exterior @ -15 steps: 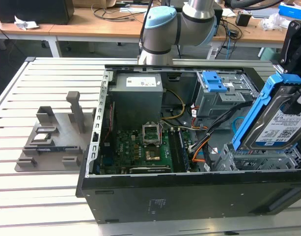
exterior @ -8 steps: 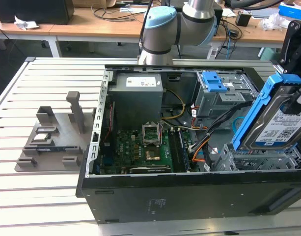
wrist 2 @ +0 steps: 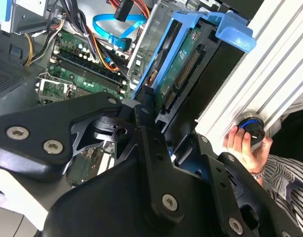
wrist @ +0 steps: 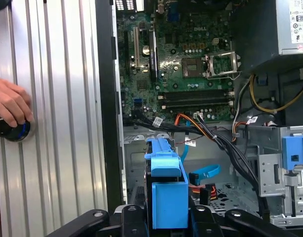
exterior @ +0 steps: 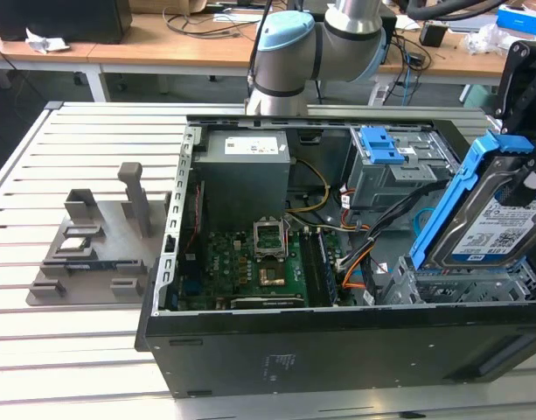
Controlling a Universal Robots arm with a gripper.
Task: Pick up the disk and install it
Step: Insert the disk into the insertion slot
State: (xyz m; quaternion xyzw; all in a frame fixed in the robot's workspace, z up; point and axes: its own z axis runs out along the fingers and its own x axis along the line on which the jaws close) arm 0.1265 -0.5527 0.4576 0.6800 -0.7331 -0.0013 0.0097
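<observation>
Pick done: our jaws pinch the disk (exterior: pixel 490 223), tilted, lower edge at the bay (exterior: pixel 460 289) on the exterior view's right of the case (exterior: pixel 337 359) | install left: we judge it not yet seated.

A slotted aluminium table (exterior: pixel 40 219) spreads across the foreground of the exterior view, its pale ribs running lengthwise under soft, even light. The same ribbed top (wrist: pixel 62 98) appears in the first wrist view. A grey fixture (exterior: pixel 101 236) stands on it toward the exterior view's left. Behind the table, wooden desks (exterior: pixel 163 48) on white legs (exterior: pixel 97 83) line the back. On them lie loose cables (exterior: pixel 198 16), a black box (exterior: pixel 66 17) and crumpled paper (exterior: pixel 42 41). The space under the desks (exterior: pixel 27 105) is dark.
</observation>
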